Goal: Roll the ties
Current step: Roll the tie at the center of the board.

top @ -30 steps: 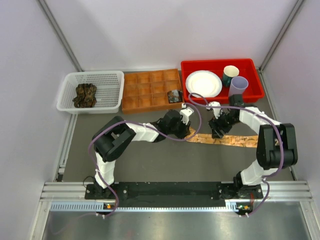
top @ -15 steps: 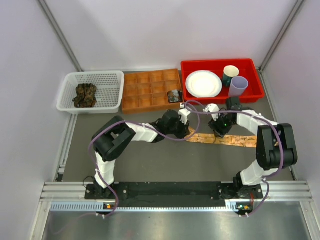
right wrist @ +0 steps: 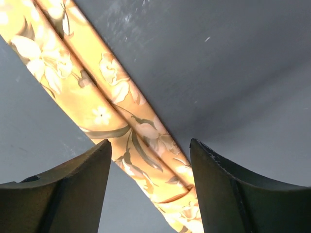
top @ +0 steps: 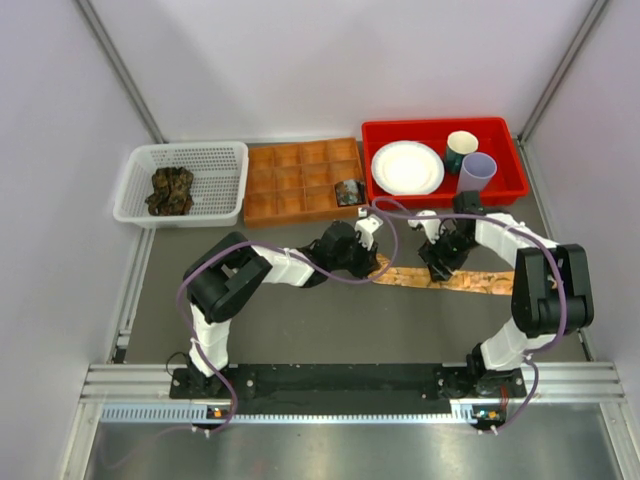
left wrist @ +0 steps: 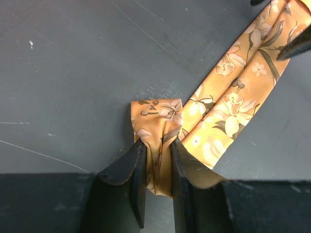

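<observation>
Orange floral tie [top: 470, 282] lies flat mid-table, running toward three o'clock from the left gripper [left wrist: 158, 145], whose jaws are clamped on its folded end; the right gripper [right wrist: 149, 145] hovers over it, jaws apart.

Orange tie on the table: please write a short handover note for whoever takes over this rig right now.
Left gripper: shut on the folded-over end of the orange tie.
Right gripper: open, jaws either side of the tie further along; contact cannot be told.
Things: the orange tie lies stretched on the table; dark ties sit bunched in the white basket; one dark bundle, apparently a rolled tie, is in the near-right corner compartment of the brown tray.
Done: first turn of the orange tie only.
Left: finish rolling it, then the basket's ties.
</observation>
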Robot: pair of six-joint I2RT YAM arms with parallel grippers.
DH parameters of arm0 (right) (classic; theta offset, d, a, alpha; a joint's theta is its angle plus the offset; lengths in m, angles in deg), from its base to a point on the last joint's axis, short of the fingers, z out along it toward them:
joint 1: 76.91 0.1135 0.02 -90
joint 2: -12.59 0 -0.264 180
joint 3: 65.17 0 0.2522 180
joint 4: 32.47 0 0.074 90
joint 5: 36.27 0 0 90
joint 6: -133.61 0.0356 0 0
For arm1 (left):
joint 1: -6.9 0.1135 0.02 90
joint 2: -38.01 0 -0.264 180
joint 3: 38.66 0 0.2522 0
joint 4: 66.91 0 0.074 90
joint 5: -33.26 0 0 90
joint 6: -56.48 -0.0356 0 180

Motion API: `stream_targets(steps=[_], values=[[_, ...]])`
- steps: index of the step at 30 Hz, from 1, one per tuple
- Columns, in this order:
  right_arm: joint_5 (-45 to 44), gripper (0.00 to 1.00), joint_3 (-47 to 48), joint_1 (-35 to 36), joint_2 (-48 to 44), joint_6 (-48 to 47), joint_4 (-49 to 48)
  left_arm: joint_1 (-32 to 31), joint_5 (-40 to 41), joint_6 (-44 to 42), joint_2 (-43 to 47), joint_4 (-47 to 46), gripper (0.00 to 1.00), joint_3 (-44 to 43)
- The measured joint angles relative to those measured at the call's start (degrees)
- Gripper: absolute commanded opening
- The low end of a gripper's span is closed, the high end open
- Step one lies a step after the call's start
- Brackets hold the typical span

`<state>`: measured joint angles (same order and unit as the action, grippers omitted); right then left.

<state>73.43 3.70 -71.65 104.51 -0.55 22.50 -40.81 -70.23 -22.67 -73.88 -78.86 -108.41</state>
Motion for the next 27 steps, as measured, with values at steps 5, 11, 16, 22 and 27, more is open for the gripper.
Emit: stream_targets(steps=[5,11,16,22,27], values=[[-2.34,0.52,-2.62,1.01,-0.37,-0.70,-2.89,0.04,-0.17,0.00,0.00,-0.52,0.00,0.31],[-5.27,0.32,-2.67,1.75,0.35,0.52,-6.64,0.02,-0.94,-0.22,1.01,-1.84,0.00,2.08],[-5.25,0.30,-3.30,2.14,0.33,0.72,-7.02,-0.02,-3.76,-0.55,3.15,-4.07,0.00,5.62],[-5.38,0.30,-3.32,2.51,0.33,0.26,-6.93,0.17,-7.23,-0.74,3.76,-8.35,0.00,7.52],[-5.44,0.25,-3.41,2.84,0.26,-0.72,-6.80,1.53,-9.22,-0.46,3.76,-11.93,0.00,7.52]])
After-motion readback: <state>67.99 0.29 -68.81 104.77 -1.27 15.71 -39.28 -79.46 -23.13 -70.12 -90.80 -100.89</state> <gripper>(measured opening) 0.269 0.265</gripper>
